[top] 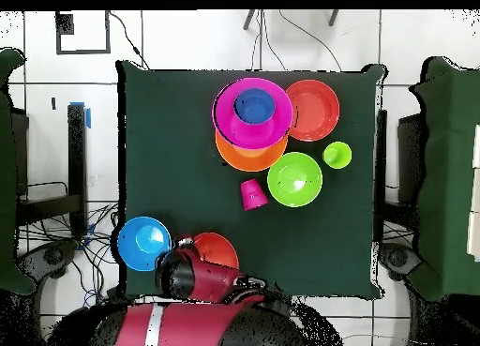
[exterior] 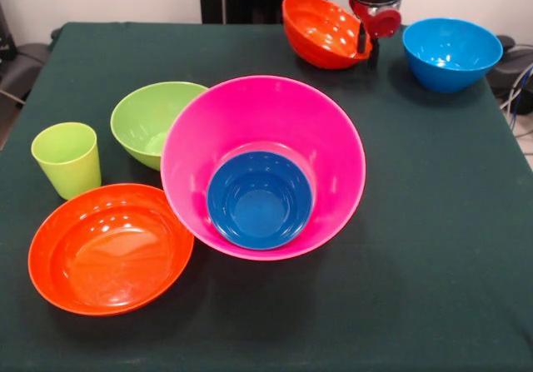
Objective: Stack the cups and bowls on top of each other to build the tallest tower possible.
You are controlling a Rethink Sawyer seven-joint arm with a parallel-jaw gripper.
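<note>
I see the gripper (exterior: 367, 49) at the far edge of the bench (exterior: 433, 247), clamped on the rim of a shallow red-orange bowl (exterior: 321, 29), which sits tilted with its opening toward the camera. How wide the gripper is parted I can't tell beyond that pinch on the rim. A light blue bowl (exterior: 451, 52) sits just beside it, upright, apart from the gripper.

Mid-bench, the big pink bowl (exterior: 265, 151) leans toward the camera with the small dark blue bowl (exterior: 259, 199) nested inside. From overhead, the pink bowl rests on a big orange bowl (top: 246, 157) whose rim shows under it. A green bowl (exterior: 150, 122) sits near the pink one; a lime green cup (exterior: 67, 159) stands upright beside it. A second shallow red-orange bowl (exterior: 110, 248) lies flat in front. Overhead I see a red-pink cup (top: 252, 194) lying on its side between the green bowl and the orange one.
</note>
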